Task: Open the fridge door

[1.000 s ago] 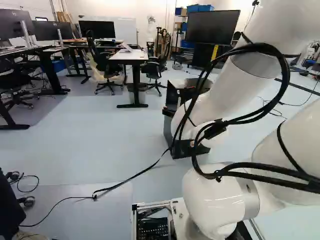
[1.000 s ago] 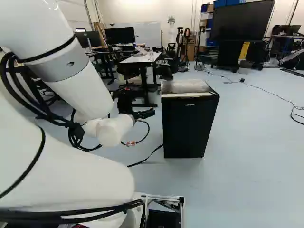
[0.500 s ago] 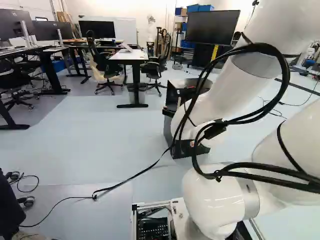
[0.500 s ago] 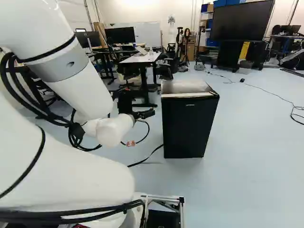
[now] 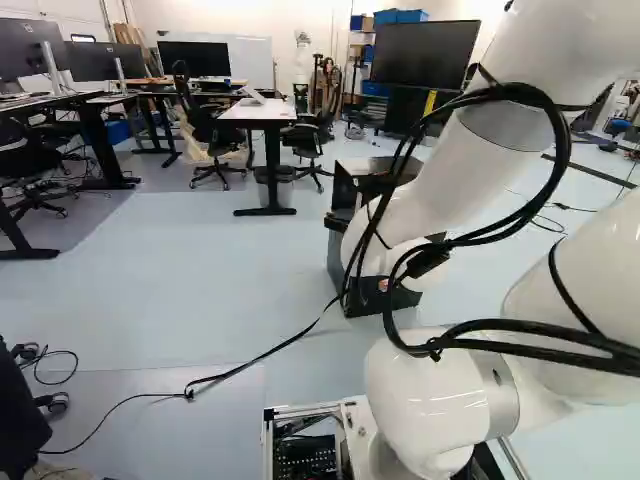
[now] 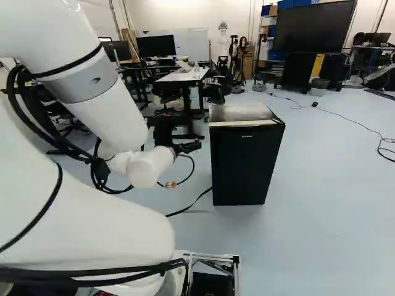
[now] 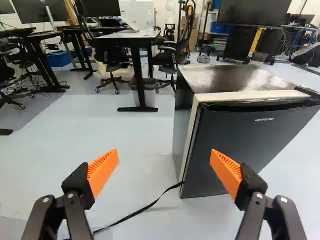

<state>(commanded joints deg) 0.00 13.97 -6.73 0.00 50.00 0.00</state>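
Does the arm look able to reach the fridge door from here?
Probably yes: its open jaws face the door, nothing shows between them, and the strap runs low, near the door's foot.

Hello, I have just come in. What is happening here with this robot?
A white robot arm has its claw near the door side of a black mini fridge. The claw is open and grips nothing. The fridge door looks closed, so the opening is not done. A black strap lies on the floor beside the fridge.
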